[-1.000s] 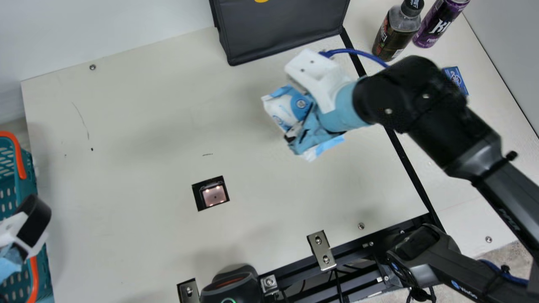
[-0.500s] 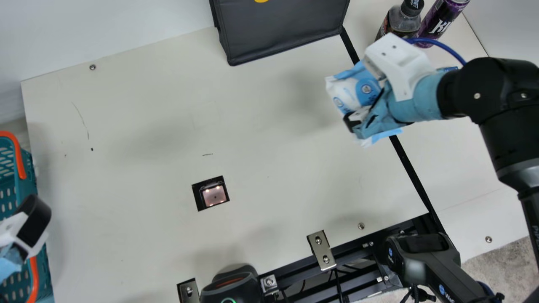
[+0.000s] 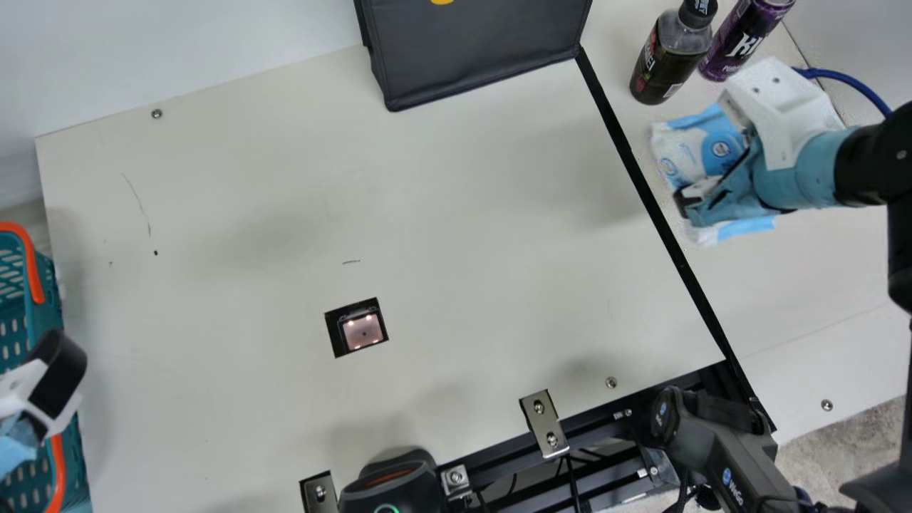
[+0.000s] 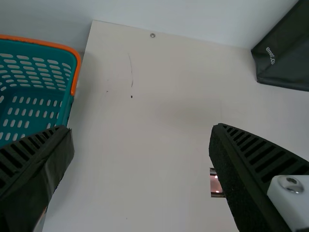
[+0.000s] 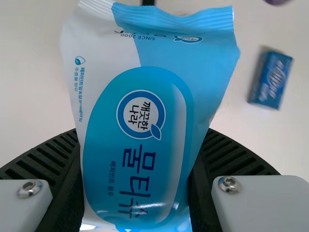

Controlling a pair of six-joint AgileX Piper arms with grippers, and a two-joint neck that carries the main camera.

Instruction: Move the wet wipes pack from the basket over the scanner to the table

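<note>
My right gripper [image 3: 687, 203] is at the right of the main view, beyond the black strip, with the blue-and-white wet wipes pack [image 3: 684, 153] between its fingers. In the right wrist view the wet wipes pack [image 5: 140, 145] is pinched on both sides by the right gripper [image 5: 137, 179]. The left gripper [image 3: 43, 399] keeps over the basket's side [image 3: 53, 285] at the main view's left edge. Its fingers stand wide apart in the left wrist view, where the left gripper [image 4: 142, 145] holds nothing and the teal basket [image 4: 36, 104] lies to one side. The scanner window [image 3: 362, 331] is set in the table [image 3: 249, 399].
A dark bottle [image 3: 666, 60] and a purple can [image 3: 741, 39] stand near the right gripper. A small blue box [image 5: 271, 79] lies beside the pack. At the back is a black bag [image 3: 477, 50]; a handheld scanner [image 3: 392, 484] sits at the front edge.
My right arm has carried the pack rightward, from above the main table area across the black strip. The left arm has kept still.
</note>
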